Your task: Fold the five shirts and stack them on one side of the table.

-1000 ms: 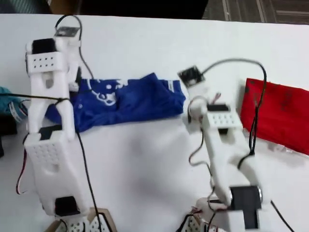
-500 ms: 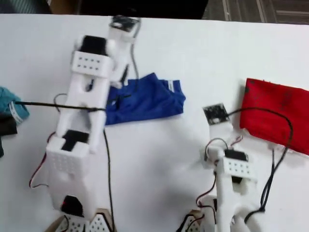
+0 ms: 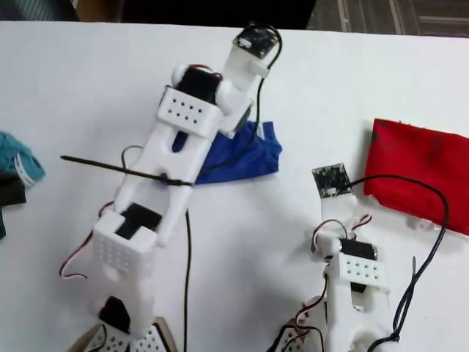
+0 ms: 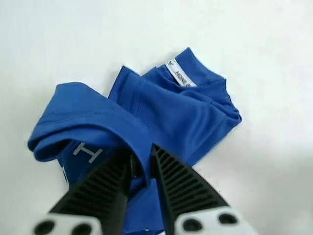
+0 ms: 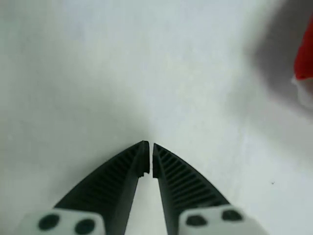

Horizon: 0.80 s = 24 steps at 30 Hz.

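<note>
Two ribbed black jaws of your left gripper (image 4: 141, 164) pinch a hemmed fold of the rumpled blue cloth shirt (image 4: 186, 112), bunched mid-table. Your right gripper (image 5: 148, 159) is closed on nothing above the smooth white table (image 5: 73, 73), near the flat rectangular red cloth shirt (image 3: 421, 172).

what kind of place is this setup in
Probably a robotics lab or workshop bench. Two white plastic arms with loose wiring, the left arm and right arm, sit at a plain white table. A blue shirt and red shirt are laid out as practice pieces.
</note>
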Available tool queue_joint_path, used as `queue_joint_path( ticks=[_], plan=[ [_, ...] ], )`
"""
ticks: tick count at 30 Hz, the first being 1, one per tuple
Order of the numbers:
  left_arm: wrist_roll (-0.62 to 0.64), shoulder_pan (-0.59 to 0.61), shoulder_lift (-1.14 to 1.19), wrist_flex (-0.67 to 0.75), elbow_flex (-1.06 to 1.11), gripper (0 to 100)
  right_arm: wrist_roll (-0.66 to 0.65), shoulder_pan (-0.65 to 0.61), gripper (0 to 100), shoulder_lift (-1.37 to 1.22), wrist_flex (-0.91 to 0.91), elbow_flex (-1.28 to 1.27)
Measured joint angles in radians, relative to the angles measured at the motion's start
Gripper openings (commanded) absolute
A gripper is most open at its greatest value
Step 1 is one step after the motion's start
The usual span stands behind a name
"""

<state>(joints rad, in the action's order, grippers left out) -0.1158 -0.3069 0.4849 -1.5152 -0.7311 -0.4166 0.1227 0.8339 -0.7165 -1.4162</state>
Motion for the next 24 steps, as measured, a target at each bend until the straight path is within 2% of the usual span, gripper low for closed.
queue_joint_path(
  ticks=[6,14,24],
  plan=[
    [0.021,-0.009,0.000,0.044,0.000,3,0.000,0.000,2.3,0.000,0.005,0.000],
    [0.021,-0.094,0.005,0.114,0.005,3,0.000,0.000,2.3,0.000,0.005,0.000],
    [0.021,-0.104,0.146,0.164,0.005,3,0.000,0.000,2.3,0.000,0.005,0.000]
  ],
)
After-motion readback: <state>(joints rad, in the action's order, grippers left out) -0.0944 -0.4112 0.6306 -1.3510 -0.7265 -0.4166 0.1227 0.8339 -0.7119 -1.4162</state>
